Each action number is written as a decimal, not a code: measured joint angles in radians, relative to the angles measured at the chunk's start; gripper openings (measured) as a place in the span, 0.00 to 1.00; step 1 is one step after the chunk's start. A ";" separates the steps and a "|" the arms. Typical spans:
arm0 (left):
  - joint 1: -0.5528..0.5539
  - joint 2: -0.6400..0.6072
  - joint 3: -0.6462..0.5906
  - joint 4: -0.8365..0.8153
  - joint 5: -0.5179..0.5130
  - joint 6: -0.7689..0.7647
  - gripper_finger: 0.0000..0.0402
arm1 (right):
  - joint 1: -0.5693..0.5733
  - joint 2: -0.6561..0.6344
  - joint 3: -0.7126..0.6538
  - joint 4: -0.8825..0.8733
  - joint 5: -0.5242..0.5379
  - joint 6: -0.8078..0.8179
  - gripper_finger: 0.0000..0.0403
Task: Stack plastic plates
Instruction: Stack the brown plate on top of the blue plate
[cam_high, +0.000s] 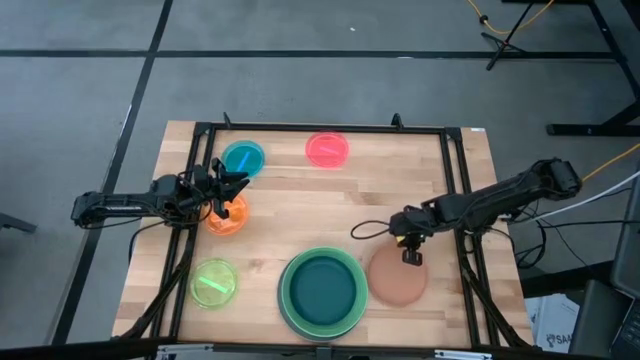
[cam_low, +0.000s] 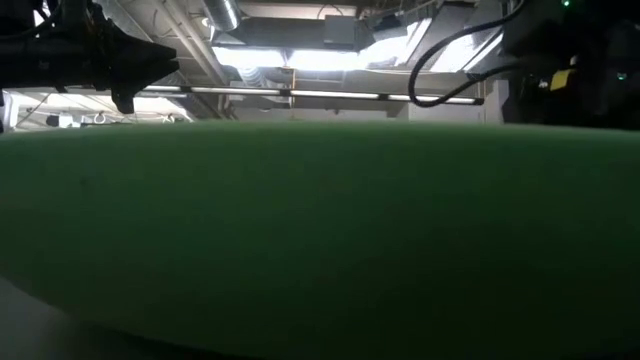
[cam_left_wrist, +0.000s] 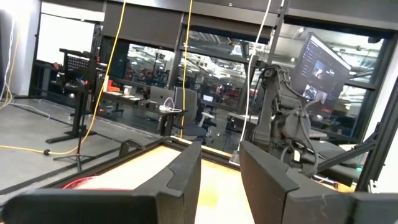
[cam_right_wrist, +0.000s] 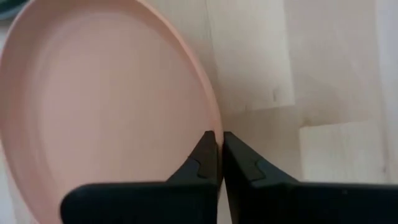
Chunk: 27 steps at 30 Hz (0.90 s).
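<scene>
Terracotta plate (cam_right_wrist: 106, 112) at the high view's lower right — likely light, stiff and slick — is pinched at its thin rim by the right gripper (cam_right_wrist: 219, 146), while the left gripper (cam_left_wrist: 221, 171), parted and empty, hovers mid-left.

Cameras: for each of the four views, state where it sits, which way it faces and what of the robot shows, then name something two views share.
High view: overhead, straight down on the table; both arms show, left gripper above the orange plate.
Low view: table height, blocked by the green plate; arm parts above.
Left wrist view: looks level into the room past its fingers.
Right wrist view: looks down; right gripper pinches the terracotta plate rim.
Shared: the high view also shows the terracotta plate and right gripper.
</scene>
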 joint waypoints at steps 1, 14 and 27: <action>0.000 0.000 0.000 0.000 0.000 0.000 0.26 | -0.006 -0.010 0.000 -0.008 0.000 -0.001 0.00; 0.000 0.000 0.000 -0.002 -0.003 0.000 0.26 | -0.087 -0.067 0.061 -0.056 -0.001 -0.052 0.00; 0.000 0.000 0.000 -0.001 -0.004 0.000 0.26 | -0.090 -0.066 0.189 -0.029 0.029 -0.013 0.00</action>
